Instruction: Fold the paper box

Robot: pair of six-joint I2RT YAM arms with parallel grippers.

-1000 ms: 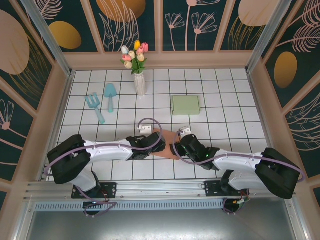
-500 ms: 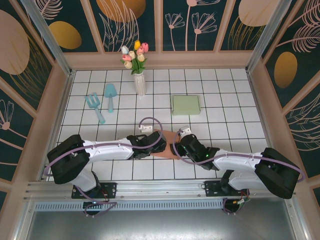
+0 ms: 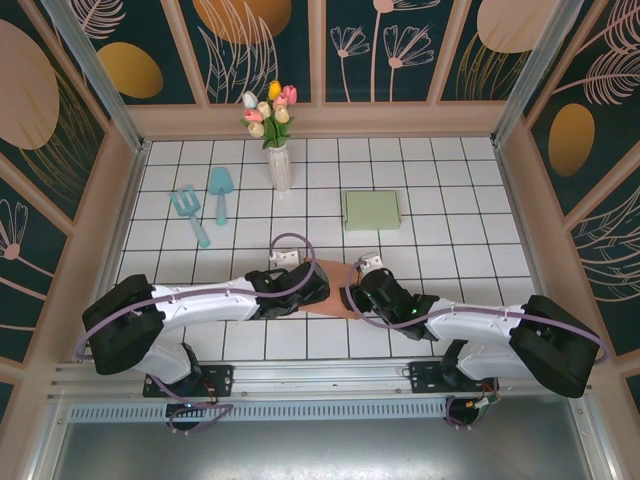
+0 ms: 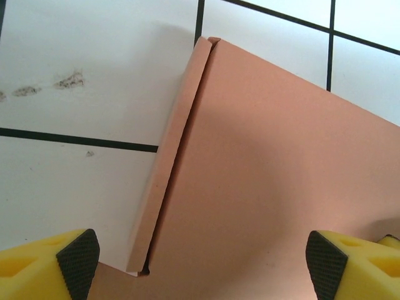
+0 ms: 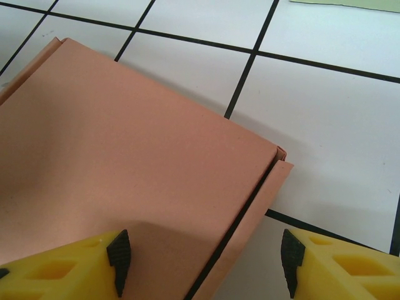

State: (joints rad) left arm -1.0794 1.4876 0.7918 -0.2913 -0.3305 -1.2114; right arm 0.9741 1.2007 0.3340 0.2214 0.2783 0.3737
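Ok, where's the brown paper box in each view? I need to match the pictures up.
Top external: paper box low centre, on the near tiles.
Left wrist: paper box covers centre and right, with a narrow flap along its left edge.
Right wrist: paper box covers left and centre, with a narrow flap at its right edge.
Shared landmark: black grid lines of the white tiled table.

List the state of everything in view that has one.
paper box: lying flat, not folded up
left gripper: open, over paper box
right gripper: open, over paper box
green box: lying flat, clear of both arms
vase: upright, holding tulips
shovel: lying flat
fork: lying flat
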